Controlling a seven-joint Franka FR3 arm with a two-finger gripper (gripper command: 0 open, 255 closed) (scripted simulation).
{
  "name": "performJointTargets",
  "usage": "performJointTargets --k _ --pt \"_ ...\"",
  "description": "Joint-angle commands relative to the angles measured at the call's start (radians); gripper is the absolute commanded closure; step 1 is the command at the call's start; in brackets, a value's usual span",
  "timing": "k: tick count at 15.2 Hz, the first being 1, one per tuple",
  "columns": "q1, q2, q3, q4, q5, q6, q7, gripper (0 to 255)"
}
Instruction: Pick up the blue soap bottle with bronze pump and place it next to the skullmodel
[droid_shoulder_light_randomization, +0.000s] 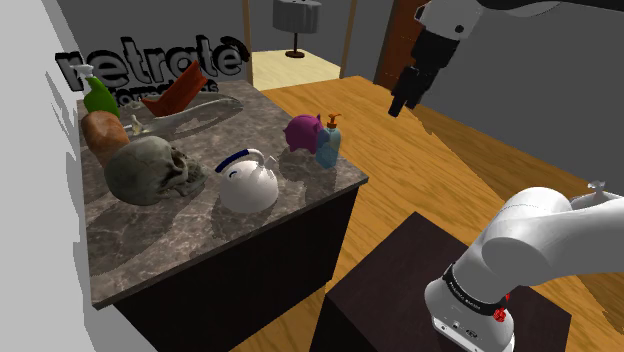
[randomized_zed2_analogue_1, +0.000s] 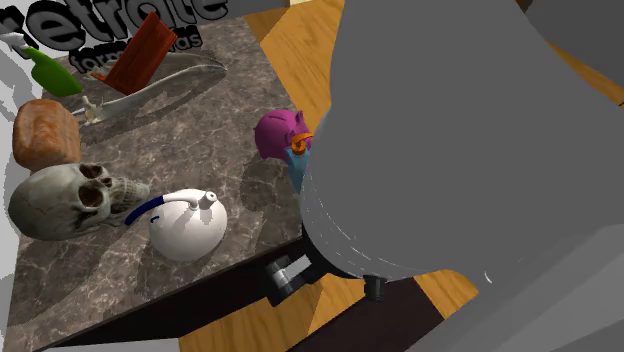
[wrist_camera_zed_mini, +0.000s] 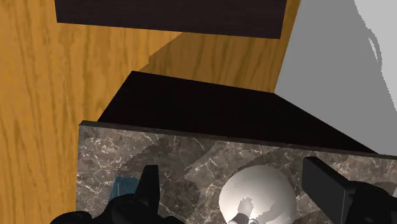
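Soap bottle (droid_shoulder_light_randomization: 328, 148), one, beside one piggy bank (droid_shoulder_light_randomization: 302, 131), one skull (droid_shoulder_light_randomization: 150, 170), one kettle (droid_shoulder_light_randomization: 247, 183)

I see a white kettle (droid_shoulder_light_randomization: 248, 182) with a blue handle upright on the dark marble counter (droid_shoulder_light_randomization: 150, 245). A purple piggy bank (droid_shoulder_light_randomization: 302, 131) sits to the shoulder view's right of it. Further back are a brown bread loaf (droid_shoulder_light_randomization: 105, 133), a green bottle (droid_shoulder_light_randomization: 98, 97) and a red book (droid_shoulder_light_randomization: 178, 92), tilted below black lettering (droid_shoulder_light_randomization: 150, 62). The floor (droid_shoulder_light_randomization: 430, 170) is wood.
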Motion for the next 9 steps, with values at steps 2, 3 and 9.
performJointTargets --k 2,3,9 --pt "-0.005 0.023 0.002 -0.009 -0.003 0.035 0.004 0" --pt "-0.009 0.048 0.004 -0.017 -0.006 0.069 0.009 0" --pt "-0.037 0.218 0.012 -0.035 -0.028 0.271 0.040 0"
